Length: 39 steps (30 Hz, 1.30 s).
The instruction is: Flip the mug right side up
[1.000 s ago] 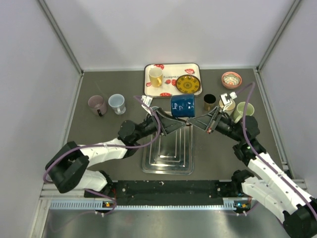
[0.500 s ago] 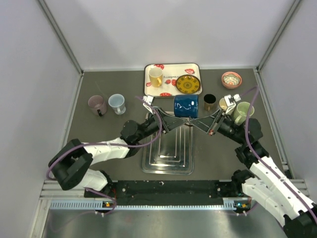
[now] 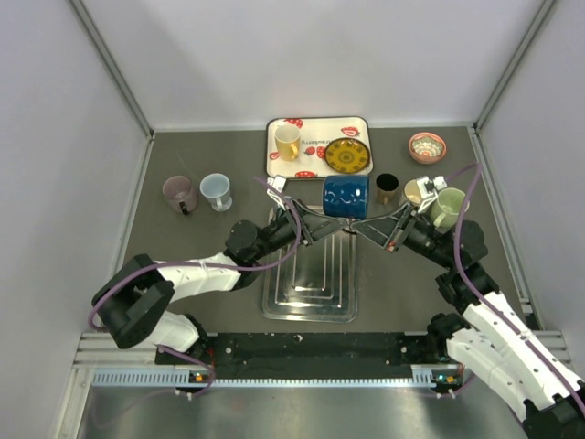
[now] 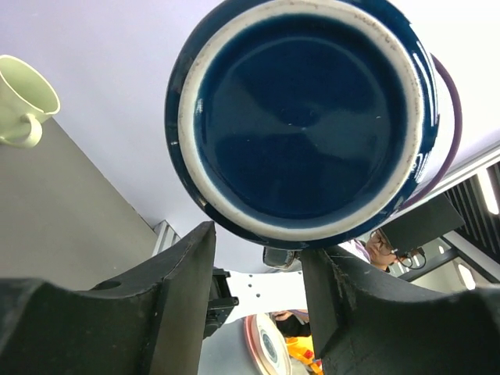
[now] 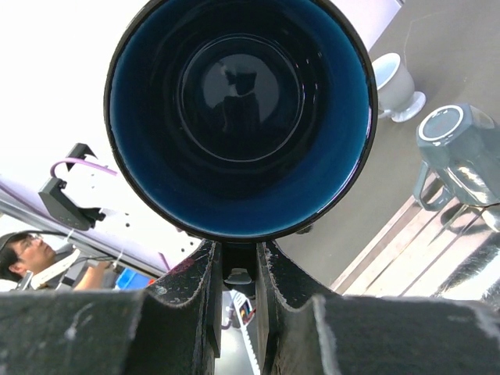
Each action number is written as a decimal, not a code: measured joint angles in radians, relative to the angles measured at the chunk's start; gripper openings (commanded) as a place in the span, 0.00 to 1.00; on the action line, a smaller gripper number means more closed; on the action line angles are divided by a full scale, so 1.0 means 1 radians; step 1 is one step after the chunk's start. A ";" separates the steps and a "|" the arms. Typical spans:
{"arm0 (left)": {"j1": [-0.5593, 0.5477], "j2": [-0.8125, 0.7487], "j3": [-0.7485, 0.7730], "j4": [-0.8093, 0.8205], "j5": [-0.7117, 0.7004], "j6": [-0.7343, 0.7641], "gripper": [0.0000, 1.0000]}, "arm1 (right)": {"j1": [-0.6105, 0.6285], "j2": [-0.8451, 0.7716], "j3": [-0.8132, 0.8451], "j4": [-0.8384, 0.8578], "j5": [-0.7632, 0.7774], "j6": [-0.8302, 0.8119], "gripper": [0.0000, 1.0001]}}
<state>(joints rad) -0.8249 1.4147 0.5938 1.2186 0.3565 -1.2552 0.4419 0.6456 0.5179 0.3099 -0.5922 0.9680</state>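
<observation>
The dark blue mug point(image 3: 345, 197) hangs in the air on its side above the far end of the metal rack, between the two grippers. My right gripper point(image 3: 377, 229) is shut on the mug's handle. In the right wrist view the mug's open mouth point(image 5: 238, 117) faces the camera, and the fingers point(image 5: 187, 289) pinch the handle just below its rim. My left gripper point(image 3: 320, 225) is open at the mug's other end. In the left wrist view the mug's base point(image 4: 301, 117) fills the top, just above the spread fingers point(image 4: 183, 289).
A metal rack point(image 3: 311, 279) lies between the arms. A patterned tray point(image 3: 311, 146) at the back holds a yellow cup point(image 3: 288, 141) and a plate point(image 3: 347, 156). A black cup point(image 3: 387, 188), green mug point(image 3: 450, 205) and pink bowl point(image 3: 427, 146) stand right; a purple mug point(image 3: 180, 193) and pale blue cup point(image 3: 216, 191) stand left.
The mug has shifted a little to the right, still held by the right gripper. Both grippers have moved with it.
</observation>
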 measured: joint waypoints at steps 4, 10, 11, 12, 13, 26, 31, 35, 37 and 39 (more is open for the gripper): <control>0.000 0.000 0.002 0.005 0.003 -0.002 0.31 | 0.000 0.000 0.000 -0.019 0.003 -0.014 0.00; 0.001 0.002 0.013 -0.007 0.011 -0.004 0.01 | -0.004 -0.005 0.000 -0.042 0.008 -0.040 0.00; 0.001 0.002 0.013 -0.009 0.013 -0.003 0.00 | -0.004 -0.008 0.000 -0.047 0.008 -0.045 0.00; 0.001 0.002 0.014 -0.013 0.014 -0.006 0.00 | -0.004 -0.011 0.000 -0.051 0.008 -0.055 0.00; 0.001 0.002 0.014 -0.015 0.014 -0.008 0.00 | -0.005 -0.012 0.000 -0.055 0.008 -0.062 0.00; 0.010 -0.010 0.048 -0.090 0.076 0.066 0.00 | -0.005 -0.029 0.018 -0.143 0.014 -0.129 0.29; 0.013 -0.053 0.048 -0.145 0.073 0.130 0.00 | 0.008 -0.022 0.029 -0.249 -0.062 -0.164 0.46; 0.015 -0.099 0.046 -0.163 0.068 0.182 0.00 | 0.008 -0.008 0.067 -0.342 -0.079 -0.192 0.50; 0.017 -0.134 0.042 -0.195 0.061 0.216 0.00 | 0.009 -0.011 0.090 -0.379 -0.082 -0.211 0.50; 0.017 -0.185 0.042 -0.280 0.044 0.278 0.00 | 0.009 -0.018 0.132 -0.451 -0.069 -0.246 0.50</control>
<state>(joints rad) -0.8078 1.2293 0.6353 0.9382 0.4007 -0.9768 0.4507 0.6277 0.6502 -0.1406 -0.6613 0.7219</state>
